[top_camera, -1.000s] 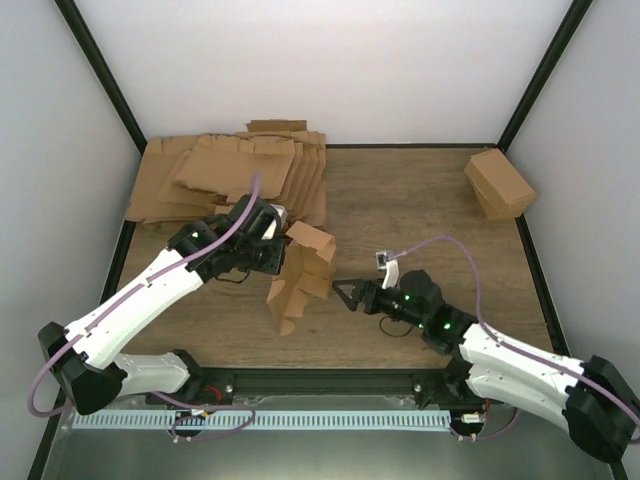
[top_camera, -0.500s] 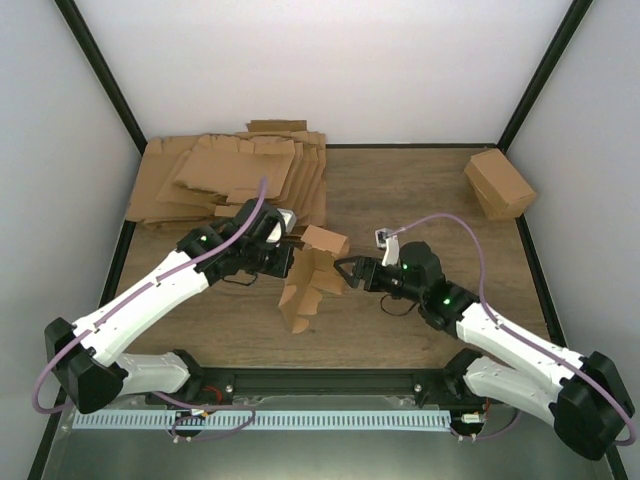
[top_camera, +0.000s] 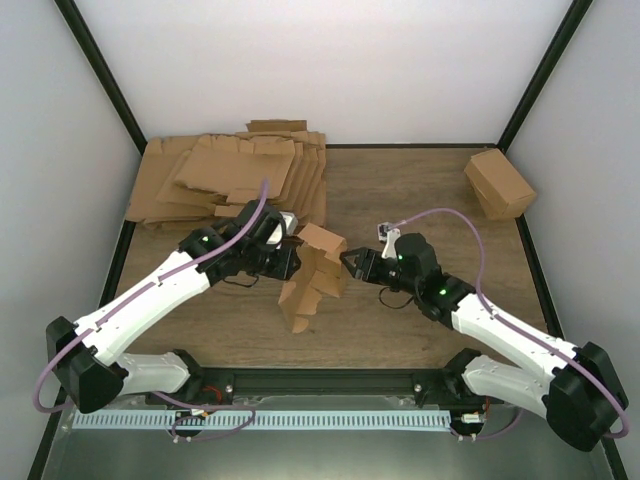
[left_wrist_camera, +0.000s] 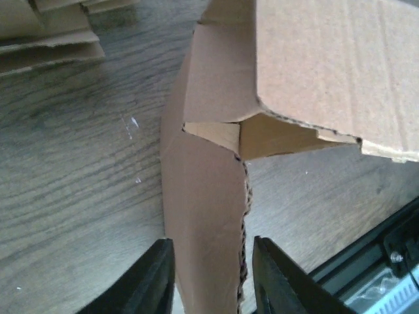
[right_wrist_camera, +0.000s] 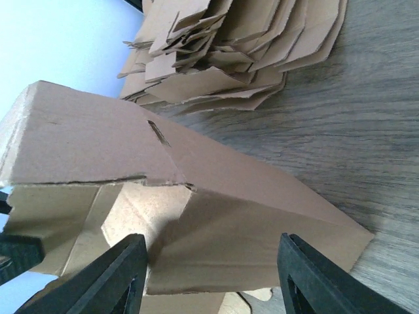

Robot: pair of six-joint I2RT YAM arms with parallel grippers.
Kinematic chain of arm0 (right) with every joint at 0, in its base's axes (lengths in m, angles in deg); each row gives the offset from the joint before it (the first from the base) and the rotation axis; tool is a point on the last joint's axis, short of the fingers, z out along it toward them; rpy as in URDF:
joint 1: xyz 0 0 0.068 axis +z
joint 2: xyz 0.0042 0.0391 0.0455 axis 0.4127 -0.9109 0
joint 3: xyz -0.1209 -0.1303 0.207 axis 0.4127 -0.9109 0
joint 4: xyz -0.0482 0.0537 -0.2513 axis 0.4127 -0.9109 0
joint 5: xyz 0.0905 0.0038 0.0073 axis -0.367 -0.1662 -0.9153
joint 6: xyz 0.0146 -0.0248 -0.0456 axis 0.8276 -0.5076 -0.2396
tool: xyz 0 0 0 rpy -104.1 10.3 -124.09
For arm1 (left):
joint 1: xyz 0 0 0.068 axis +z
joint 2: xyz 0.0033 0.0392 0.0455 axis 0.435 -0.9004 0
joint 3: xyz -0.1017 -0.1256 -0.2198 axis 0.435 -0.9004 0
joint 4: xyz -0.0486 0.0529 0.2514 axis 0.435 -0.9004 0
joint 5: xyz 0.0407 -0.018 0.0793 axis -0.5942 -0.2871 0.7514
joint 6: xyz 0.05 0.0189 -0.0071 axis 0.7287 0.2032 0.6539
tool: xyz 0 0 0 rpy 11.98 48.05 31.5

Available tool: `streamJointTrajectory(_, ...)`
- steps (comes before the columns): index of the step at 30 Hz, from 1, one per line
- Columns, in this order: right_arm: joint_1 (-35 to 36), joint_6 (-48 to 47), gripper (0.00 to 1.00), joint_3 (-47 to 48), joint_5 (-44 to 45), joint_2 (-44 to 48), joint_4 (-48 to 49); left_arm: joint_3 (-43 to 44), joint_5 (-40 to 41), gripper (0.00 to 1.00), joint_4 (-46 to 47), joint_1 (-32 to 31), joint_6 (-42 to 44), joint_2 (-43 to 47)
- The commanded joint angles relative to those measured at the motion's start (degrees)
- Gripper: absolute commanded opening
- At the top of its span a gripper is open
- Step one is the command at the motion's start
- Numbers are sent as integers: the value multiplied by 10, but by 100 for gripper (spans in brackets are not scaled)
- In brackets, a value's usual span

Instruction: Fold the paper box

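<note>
Cardboard of the paper box [top_camera: 312,268] is between the open jaws of the left gripper [left_wrist_camera: 209,268]; the right gripper [right_wrist_camera: 211,248], jaws spread, has it just ahead. Better to push squarely, once the left gripper has closed.

Paper box [top_camera: 310,280] sits between my two grippers: left gripper [top_camera: 292,248] at its upper left, right gripper [top_camera: 347,262] just off its right side, facing in. One box panel runs between my left fingers [left_wrist_camera: 154,281]. Pile of sheets [top_camera: 235,175] lies on the table [top_camera: 400,200] just behind my left gripper. Cuboid [top_camera: 498,183] is well apart, behind and to the right of my right gripper.
</note>
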Motion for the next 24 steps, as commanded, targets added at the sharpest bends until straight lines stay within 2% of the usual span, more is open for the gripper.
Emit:
streamJointTrajectory(1, -4, -25, 56, 27, 17, 0, -31, -3, -20, 45, 29, 4, -7, 6)
streamJointTrajectory(3, -4, -33, 56, 33, 15, -5, -40, -1, -41, 52, 47, 12, -10, 15)
streamJointTrajectory(8, -4, -52, 56, 46, 0, -13, -47, 19, -112, 60, 74, 42, -5, 14)
streamJointTrajectory(15, -4, -152, 71, 98, 25, 26, -117, 19, -116, 37, 55, 47, 23, -8)
streamJointTrajectory(18, -4, -214, 76, 124, 10, 37, -156, 26, -116, 38, 28, 47, 45, -8)
streamJointTrajectory(21, -4, -267, 77, 166, -11, 41, -198, 34, -117, 45, 4, 47, 60, -3)
streamJointTrajectory(24, -4, -303, 83, 200, -15, 50, -218, 32, -122, 49, -4, 46, 64, 3)
